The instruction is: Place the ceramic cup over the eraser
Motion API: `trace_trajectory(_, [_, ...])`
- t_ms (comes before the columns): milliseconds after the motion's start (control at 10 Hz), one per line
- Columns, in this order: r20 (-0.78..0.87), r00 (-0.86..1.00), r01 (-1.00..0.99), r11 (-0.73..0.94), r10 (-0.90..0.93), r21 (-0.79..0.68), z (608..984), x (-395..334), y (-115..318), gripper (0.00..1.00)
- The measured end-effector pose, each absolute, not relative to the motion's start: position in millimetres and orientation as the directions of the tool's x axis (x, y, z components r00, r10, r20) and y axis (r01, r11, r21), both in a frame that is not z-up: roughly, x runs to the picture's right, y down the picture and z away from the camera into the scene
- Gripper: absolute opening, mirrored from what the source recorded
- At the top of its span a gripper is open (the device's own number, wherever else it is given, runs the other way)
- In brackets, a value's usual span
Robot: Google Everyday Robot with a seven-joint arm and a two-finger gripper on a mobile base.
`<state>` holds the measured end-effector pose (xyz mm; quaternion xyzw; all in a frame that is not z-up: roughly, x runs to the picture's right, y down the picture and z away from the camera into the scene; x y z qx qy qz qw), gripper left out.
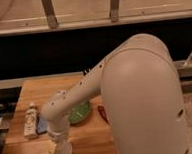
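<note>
My arm reaches down over the front left of the wooden table [45, 90]. Its gripper [59, 143] points downward near the table's front edge. A small white ceramic cup [62, 151] hangs at the gripper's tip, and the gripper is shut on it, just above or on the wood. The eraser is hidden from this view; the arm and cup cover the spot beneath them.
A white labelled bottle [30, 121] lies at the table's left edge with a flat blue pad [41, 126] beside it. A green bowl [80, 113] sits behind the arm, a red thing [101, 114] to its right. The robot's large white body fills the right side.
</note>
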<state>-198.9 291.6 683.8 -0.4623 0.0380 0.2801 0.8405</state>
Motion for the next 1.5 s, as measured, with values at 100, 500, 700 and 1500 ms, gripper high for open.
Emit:
trace_trajectory(100, [-0.323,0.840,-0.506,0.416,0.436,-0.756,684,-199,292,0.00])
trace_trajectory(500, [-0.323,0.840,-0.506,0.415,0.436,-0.756,684,-199,292,0.00])
trace_trajectory(700, [-0.323,0.840,-0.506,0.415,0.436,-0.756,684,-199,292,0.00])
trace_trajectory(1500, [-0.328,0.841,-0.512,0.436,0.432,-0.740,673,-198,275,0.00])
